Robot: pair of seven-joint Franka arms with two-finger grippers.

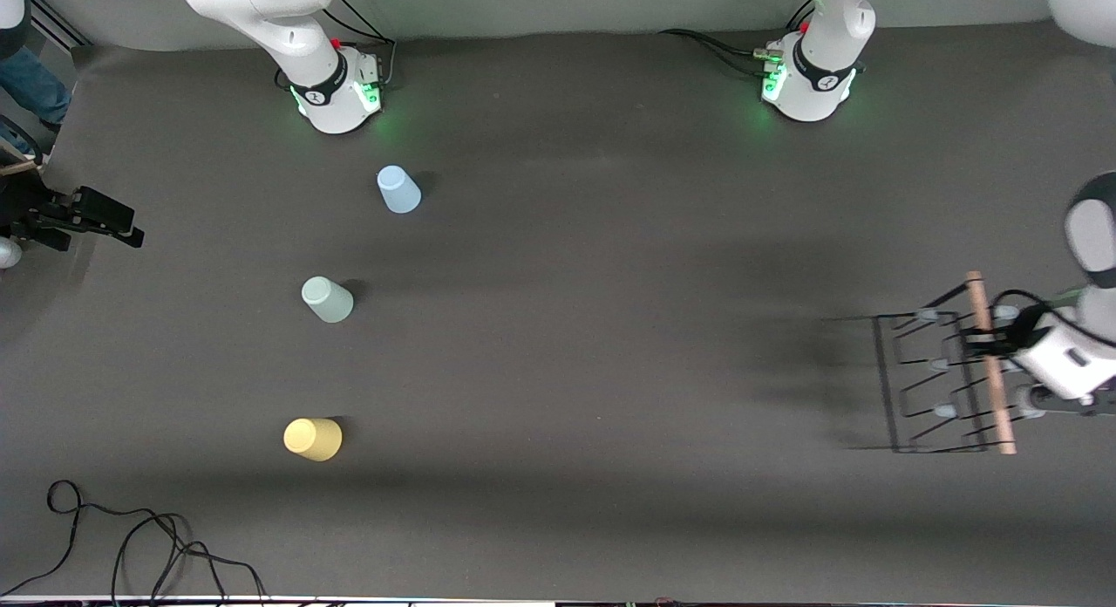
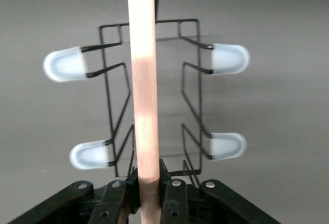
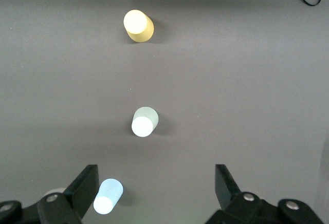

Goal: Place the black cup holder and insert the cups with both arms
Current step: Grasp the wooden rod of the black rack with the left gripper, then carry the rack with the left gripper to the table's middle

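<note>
Rack (image 1: 933,385): black wire frame with a wooden rod (image 1: 990,363) along the top and pale-tipped pegs (image 2: 230,58); it is at the left arm's end of the table, and whether its base touches the cloth cannot be told.
Rack, handling: likely light and stiff; the open wire could flex or swing if carried fast. The rod is the natural hold, round and smooth, so it may roll in the grip.
Left gripper (image 2: 146,188): closed on the rod, fingers pinching it from both sides near the middle of it.
Blue cup (image 1: 398,189): standing mouth down, closest of the three to the right arm's base.
Green cup (image 1: 328,299): mouth down, nearer the front camera than the blue one.
Yellow cup (image 1: 313,439): mouth down, nearest the front camera.
Cups, handling: thin plastic, probably light, slick and easy to tip or squash; best taken across the tapered wall.
Right gripper (image 3: 154,188): fingers spread wide, empty, waiting over the table's edge at the right arm's end.
Table (image 1: 610,284): dark grey cloth, matte, flat.
Room: cables (image 1: 131,537) lie on the cloth near the front edge; a pale wall runs along the arms' bases.
</note>
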